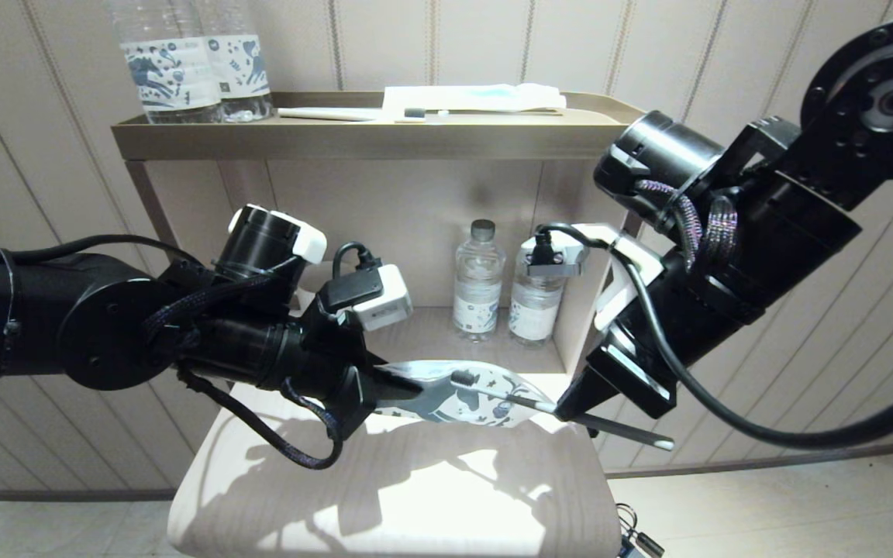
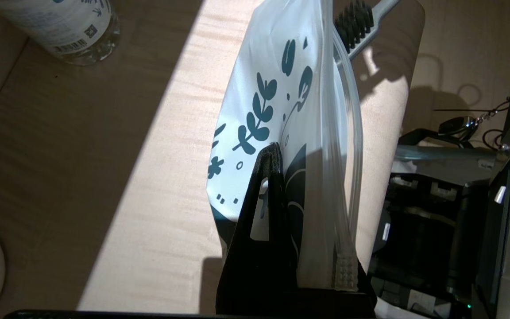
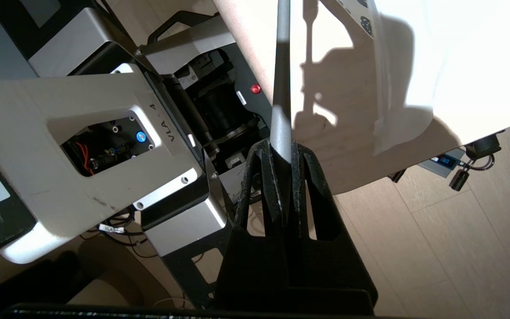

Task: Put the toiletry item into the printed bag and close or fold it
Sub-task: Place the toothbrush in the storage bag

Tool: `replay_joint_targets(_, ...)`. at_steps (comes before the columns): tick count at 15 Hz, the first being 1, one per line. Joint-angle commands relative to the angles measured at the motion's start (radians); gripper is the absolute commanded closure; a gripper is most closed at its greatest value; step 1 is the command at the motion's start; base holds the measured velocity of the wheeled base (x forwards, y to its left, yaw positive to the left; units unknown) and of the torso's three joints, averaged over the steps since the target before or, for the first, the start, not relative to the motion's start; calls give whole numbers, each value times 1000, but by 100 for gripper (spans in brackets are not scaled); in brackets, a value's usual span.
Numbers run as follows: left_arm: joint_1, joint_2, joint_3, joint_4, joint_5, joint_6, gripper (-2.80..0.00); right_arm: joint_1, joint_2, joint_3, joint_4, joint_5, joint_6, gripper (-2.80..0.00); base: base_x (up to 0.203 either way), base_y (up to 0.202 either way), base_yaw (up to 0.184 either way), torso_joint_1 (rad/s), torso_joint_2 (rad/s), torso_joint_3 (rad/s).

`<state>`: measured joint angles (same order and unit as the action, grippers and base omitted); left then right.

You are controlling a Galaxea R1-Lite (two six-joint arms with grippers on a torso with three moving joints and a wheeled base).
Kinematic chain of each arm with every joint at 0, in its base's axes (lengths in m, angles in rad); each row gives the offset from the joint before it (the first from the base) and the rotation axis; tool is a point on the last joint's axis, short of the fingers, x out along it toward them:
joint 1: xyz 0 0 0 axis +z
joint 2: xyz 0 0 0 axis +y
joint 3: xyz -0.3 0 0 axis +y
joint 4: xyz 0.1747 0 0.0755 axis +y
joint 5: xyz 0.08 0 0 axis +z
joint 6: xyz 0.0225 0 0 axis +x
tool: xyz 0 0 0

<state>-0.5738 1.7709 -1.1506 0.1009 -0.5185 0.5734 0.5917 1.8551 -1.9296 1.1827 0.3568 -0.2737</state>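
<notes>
Left gripper (image 1: 384, 385): fingers together, clamped on one end of the printed bag (image 1: 466, 395), held above the pale wooden seat-like surface (image 1: 415, 496). In the left wrist view the black fingers (image 2: 272, 177) pinch the bag wall (image 2: 281, 115) just beside its ribbed zip strip, mouth turned toward the other arm.

Right gripper (image 1: 570, 403): fingers together, clamped on the handle of the toothbrush (image 1: 508, 395). Handle tail sticks out behind the gripper, past the right edge of the surface. In the right wrist view the grey handle (image 3: 281, 110) runs straight out from between the fingertips.

Toothbrush: dark bristle head lies over the printed face of the bag near its middle in the head view; the left wrist view shows the head (image 2: 354, 24) at the far end of the bag, beside the zip strip. Whether it is inside the mouth or just outside cannot be told.

Surroundings:
- Lower shelf behind the bag: two water bottles (image 1: 479, 283), upright, side by side; the right one partly hidden by the right wrist camera.
- Top tray (image 1: 369, 136): two more labelled bottles (image 1: 191, 66) at left; a white toothbrush with dark band (image 1: 361, 114); a flat white packet with light-blue stripe (image 1: 477, 97).
- Robot base housing (image 3: 82, 146), labelled, beside the surface.
</notes>
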Motion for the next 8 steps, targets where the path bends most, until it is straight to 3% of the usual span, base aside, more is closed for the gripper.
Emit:
replay_joint_targets(1,-1,-2,1,0,-3,3,0,0,-4,0,4,2,-2,0,0,0,0,0,0,0)
replay_joint_targets(8,-1,10,-3,-1,-3,3,0,10,-92,11,36,2,-1,0,0,0,0,0,0,0)
